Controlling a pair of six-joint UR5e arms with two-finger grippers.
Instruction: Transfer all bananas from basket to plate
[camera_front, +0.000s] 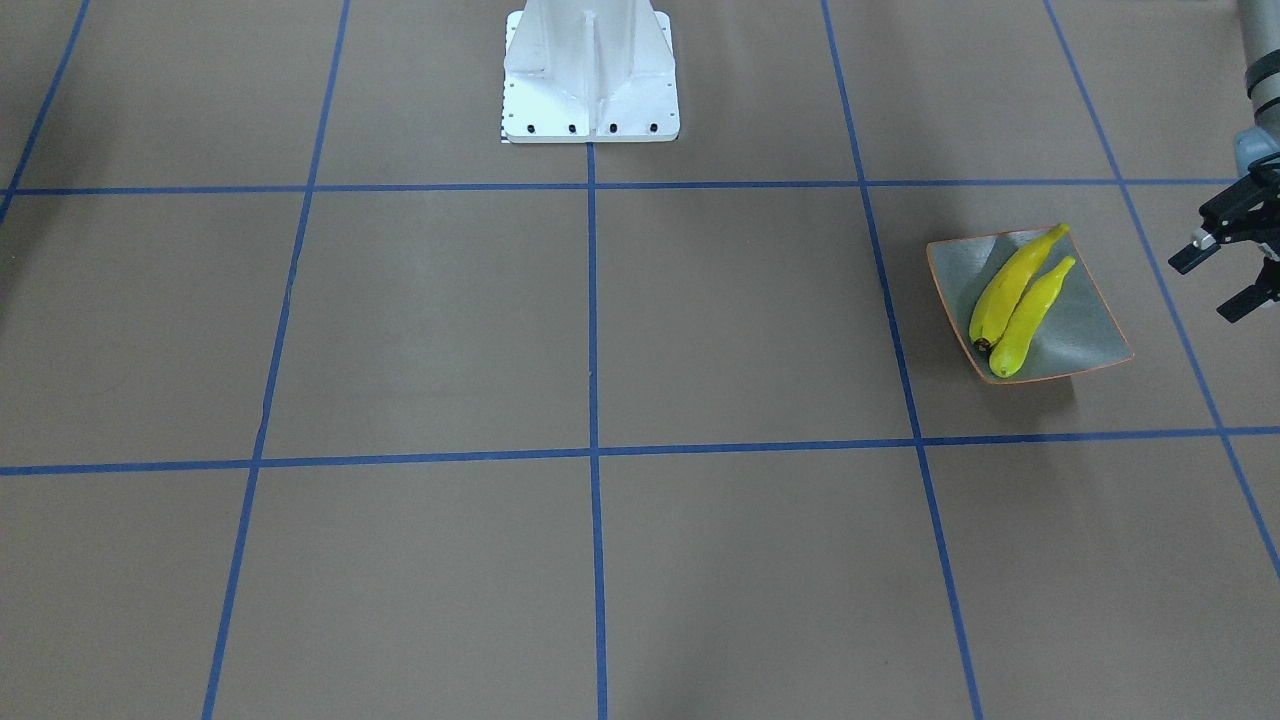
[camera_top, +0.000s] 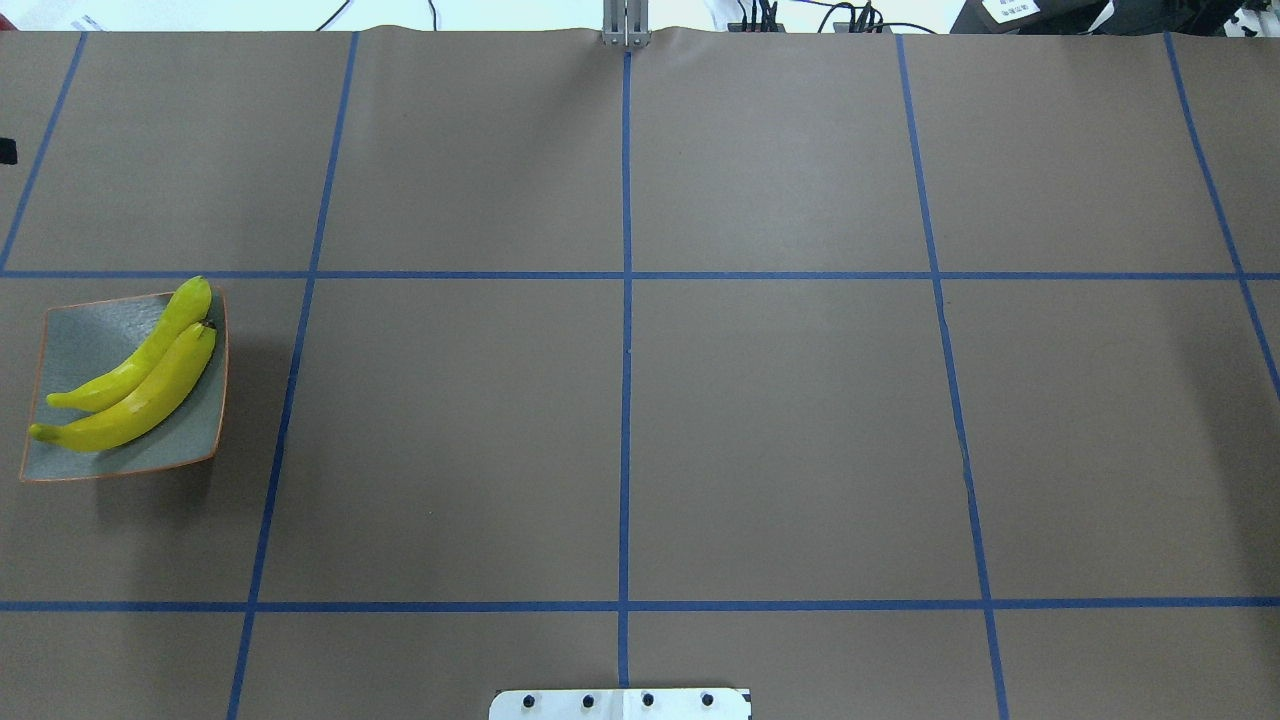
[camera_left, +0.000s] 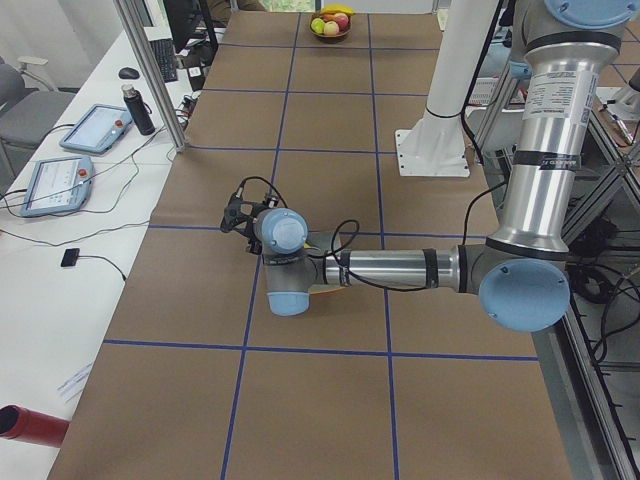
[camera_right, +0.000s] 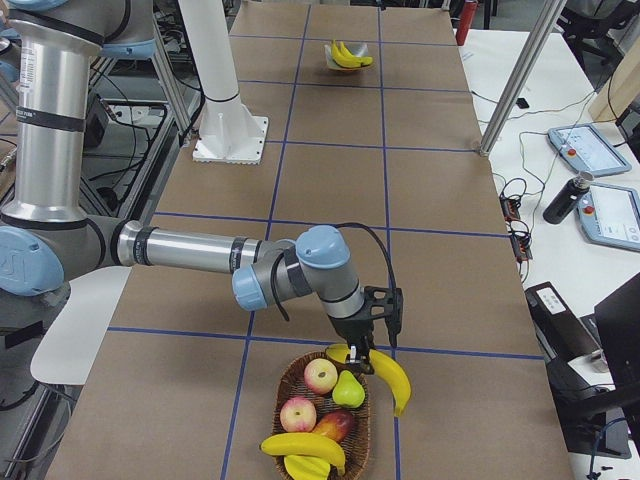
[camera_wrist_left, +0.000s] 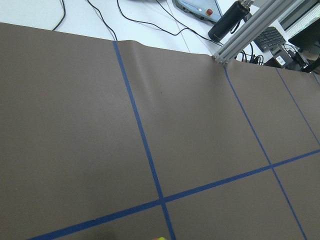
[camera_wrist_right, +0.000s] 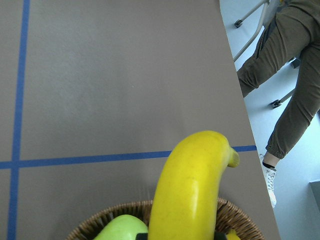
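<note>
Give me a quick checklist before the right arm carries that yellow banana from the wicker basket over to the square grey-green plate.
1. Grip: ok. The right gripper is shut on the yellow banana.
2. Banana clear of the round wicker basket: cannot tell. Its upper end overlaps the rim in the right side view.
3. Room on the square grey-green plate: ok. The two bananas lie side by side and part of the dish is bare.
4. Left gripper out of the way: ok. It is open, beside the plate and apart from it.
5. Plate within the right arm's reach: cannot tell. It sits far off, by the left gripper.
</note>
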